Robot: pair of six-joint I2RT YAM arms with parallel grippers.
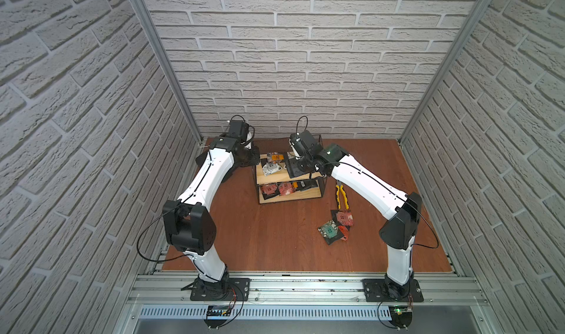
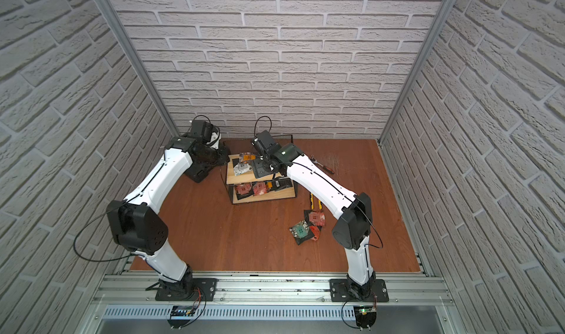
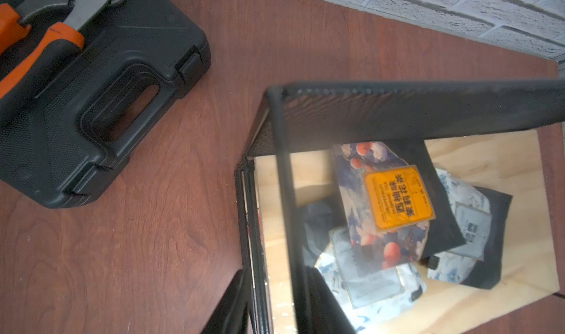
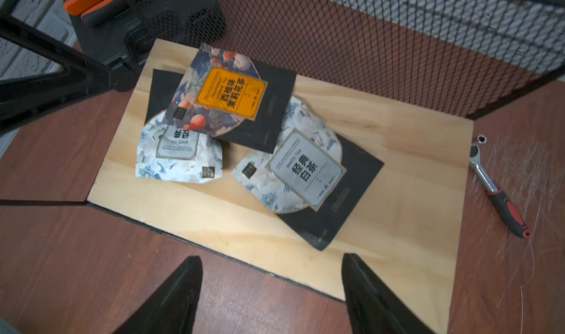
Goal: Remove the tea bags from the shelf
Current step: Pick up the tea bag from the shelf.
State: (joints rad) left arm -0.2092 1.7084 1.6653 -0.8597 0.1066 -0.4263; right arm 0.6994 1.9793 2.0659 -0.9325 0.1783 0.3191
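Tea bags (image 4: 232, 91), orange- and white-labelled foil sachets, on pine-and-black-mesh shelf (image 4: 397, 127); right end effector (image 4: 270, 257) wide, empty; left end effector (image 3: 275, 274) narrow, clamping shelf side.

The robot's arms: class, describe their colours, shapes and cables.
The left arm and right arm have smooth white link shells joined by black rounded joint housings, thin black cables looping alongside, and black base plates. The right tool has two black tapered fingers.

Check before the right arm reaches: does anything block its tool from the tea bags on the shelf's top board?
Nothing visible does. The open right tool hangs at the top board's open edge; the mesh stands behind the tea bags.
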